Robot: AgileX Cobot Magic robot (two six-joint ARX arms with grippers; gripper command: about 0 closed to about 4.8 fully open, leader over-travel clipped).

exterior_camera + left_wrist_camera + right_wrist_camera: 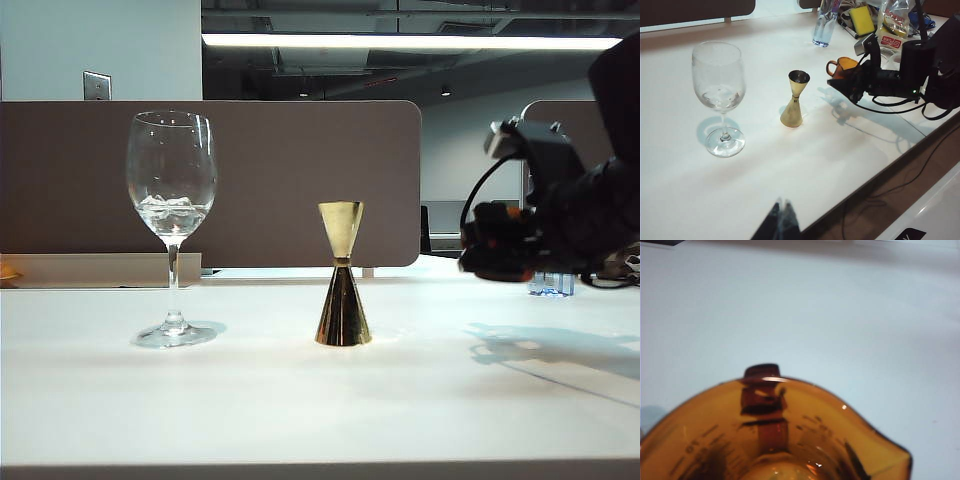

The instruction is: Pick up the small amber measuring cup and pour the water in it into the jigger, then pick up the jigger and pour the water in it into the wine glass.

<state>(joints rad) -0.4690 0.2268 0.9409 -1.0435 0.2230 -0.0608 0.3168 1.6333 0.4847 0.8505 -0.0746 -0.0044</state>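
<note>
A: Where is the amber measuring cup (842,67) seen?

B: It is held above the white table (300,400) by the right gripper (852,80), whose fingers are pinched on it, at three o'clock from the jigger (342,275).

A: And the other vessels?

B: The jigger is stood upright mid-table. The wine glass (172,225) is placed at nine o'clock from it, well apart, with some water (172,210) seen in its bowl.

A: The left gripper (780,220)?

B: Only its tips are shown, pressed together, over the table's near edge.
</note>
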